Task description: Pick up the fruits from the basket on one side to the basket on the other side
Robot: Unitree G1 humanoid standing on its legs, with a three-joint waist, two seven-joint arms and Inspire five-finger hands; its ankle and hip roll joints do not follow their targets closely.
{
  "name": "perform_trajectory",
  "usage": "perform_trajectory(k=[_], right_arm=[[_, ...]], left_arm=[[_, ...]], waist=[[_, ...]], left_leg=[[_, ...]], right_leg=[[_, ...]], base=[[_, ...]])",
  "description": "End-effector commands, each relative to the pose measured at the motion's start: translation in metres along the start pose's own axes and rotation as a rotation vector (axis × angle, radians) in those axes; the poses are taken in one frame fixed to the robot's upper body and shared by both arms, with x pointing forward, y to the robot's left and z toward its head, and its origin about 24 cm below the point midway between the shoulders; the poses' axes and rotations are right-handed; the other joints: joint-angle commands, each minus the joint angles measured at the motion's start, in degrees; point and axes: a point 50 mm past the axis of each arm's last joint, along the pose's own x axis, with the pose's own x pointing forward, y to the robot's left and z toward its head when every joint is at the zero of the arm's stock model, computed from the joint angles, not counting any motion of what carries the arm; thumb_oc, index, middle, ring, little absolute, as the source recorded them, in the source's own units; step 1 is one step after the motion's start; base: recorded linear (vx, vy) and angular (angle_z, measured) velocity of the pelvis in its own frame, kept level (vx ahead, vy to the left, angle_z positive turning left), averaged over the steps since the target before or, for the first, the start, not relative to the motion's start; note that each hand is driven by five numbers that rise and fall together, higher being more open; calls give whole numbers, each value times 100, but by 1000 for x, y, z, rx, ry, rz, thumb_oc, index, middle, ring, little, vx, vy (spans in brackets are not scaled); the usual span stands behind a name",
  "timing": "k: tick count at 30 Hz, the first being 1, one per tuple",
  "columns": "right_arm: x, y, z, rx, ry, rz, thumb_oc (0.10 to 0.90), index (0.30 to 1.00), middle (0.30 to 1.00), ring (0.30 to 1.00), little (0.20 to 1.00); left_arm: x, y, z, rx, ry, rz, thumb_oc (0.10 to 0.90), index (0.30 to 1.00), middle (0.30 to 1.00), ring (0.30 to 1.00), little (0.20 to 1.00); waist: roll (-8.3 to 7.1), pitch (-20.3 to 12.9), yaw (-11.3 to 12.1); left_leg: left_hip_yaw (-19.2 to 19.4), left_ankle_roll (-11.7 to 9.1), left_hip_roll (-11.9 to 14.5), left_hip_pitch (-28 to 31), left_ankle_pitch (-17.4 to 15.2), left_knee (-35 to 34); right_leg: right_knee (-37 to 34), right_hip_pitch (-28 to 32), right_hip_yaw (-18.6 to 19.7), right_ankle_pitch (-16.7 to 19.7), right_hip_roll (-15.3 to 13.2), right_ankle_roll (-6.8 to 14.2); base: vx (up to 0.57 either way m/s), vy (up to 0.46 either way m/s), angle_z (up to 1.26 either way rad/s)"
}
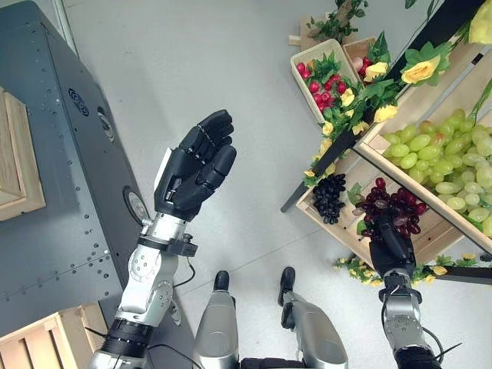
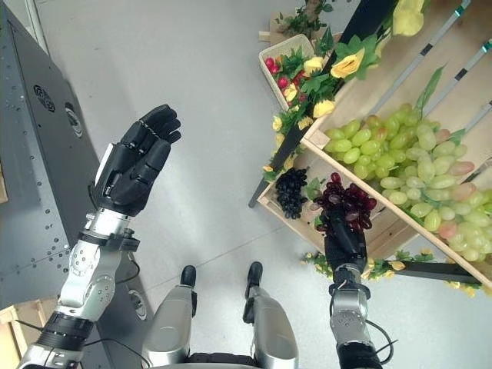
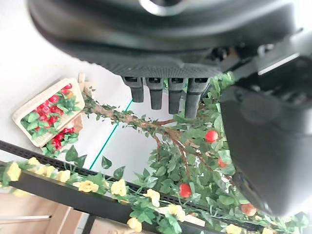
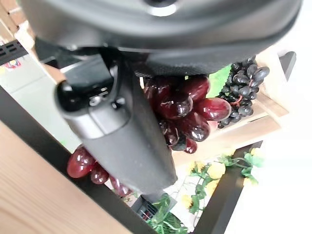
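Note:
A bunch of dark red grapes (image 1: 392,204) lies in the lower wooden crate (image 1: 434,231) of a stand at my right. My right hand (image 1: 392,247) reaches into that crate from below. In the right wrist view its thumb (image 4: 126,136) lies curled across the red grapes (image 4: 187,109), pinching them against the palm. A black grape bunch (image 1: 329,196) sits at the crate's left end. My left hand (image 1: 192,173) is raised in mid-air over the floor, fingers (image 3: 165,92) straight, holding nothing.
Green grapes (image 1: 442,157) fill the upper crate. A pale basket of red fruit (image 1: 323,65) stands behind it, with a yellow flower garland (image 1: 369,92) along the black stand frame. A grey cabinet (image 1: 54,192) and wooden crates (image 1: 46,342) stand at my left.

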Motion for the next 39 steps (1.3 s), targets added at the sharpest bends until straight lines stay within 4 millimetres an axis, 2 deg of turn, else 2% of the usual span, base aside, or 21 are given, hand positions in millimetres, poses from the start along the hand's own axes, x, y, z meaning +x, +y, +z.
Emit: perform_trajectory(k=[1,10,13,14,18,23,28,30,39], right_arm=[[11,28,67,1,-335,151,400,300,300,300,300],[12,6,66,-200,-290,-120,400,300,300,300,300],[14,-2,71,-354,-295,-269,400,300,300,300,300],[14,-4,74,-457,-296,-322,400,300,300,300,300],[19,-6,80,-760,-323,-484,400,300,300,300,300],[27,0,91,-992,-385,-602,400,300,300,300,300],[37,11,96,-1049,-411,-624,400,300,300,300,300],[38,13,95,-1054,-421,-635,800,900,900,900,900],[34,5,90,-980,-400,-666,800,900,900,900,900]], left_arm=[[7,-12,42,15,-204,-114,800,900,900,900,900],[-1,-12,26,-14,-73,-122,800,900,900,900,900],[-5,-12,20,-22,-17,-134,800,900,900,900,900],[-7,-12,19,-25,1,-142,800,900,900,900,900],[-7,-12,18,-18,33,-165,800,900,900,900,900],[-6,-13,21,-18,54,-201,800,900,900,900,900],[-2,-14,28,-23,35,-230,800,900,900,900,900],[-1,-14,31,-25,19,-240,800,900,900,900,900],[-1,-11,35,-27,13,-254,800,900,900,900,900]], waist=[[-83,-746,20],[-91,-1045,252],[-111,-1128,349],[-119,-1147,394],[-155,-1120,483],[-162,-1081,590],[-99,-985,635],[-65,-938,643],[-44,-896,651]], left_leg=[[62,-59,-112,-308,265,122],[54,-159,-81,139,338,-67],[28,-196,-51,281,366,-107],[10,-206,-44,320,370,-105],[-26,-227,-20,369,365,-59],[-85,-238,-19,367,354,-35],[-142,-244,-54,265,372,-72],[-158,-259,-77,209,394,-92],[-163,-281,-76,173,412,-103]], right_leg=[[604,574,-329,-728,-132,229],[382,1059,-423,-662,-66,293],[346,1184,-457,-621,-41,315],[350,1213,-472,-608,-35,326],[386,1231,-505,-566,-8,359],[396,1210,-525,-522,14,404],[412,1065,-520,-479,18,451],[402,1014,-531,-469,11,453],[403,973,-508,-451,27,481]], base=[[91,-34,-5],[158,-40,-4],[168,-74,2],[107,-71,4],[52,-80,1],[10,-59,4],[-63,-18,10],[-68,11,-4],[-15,2,1]])
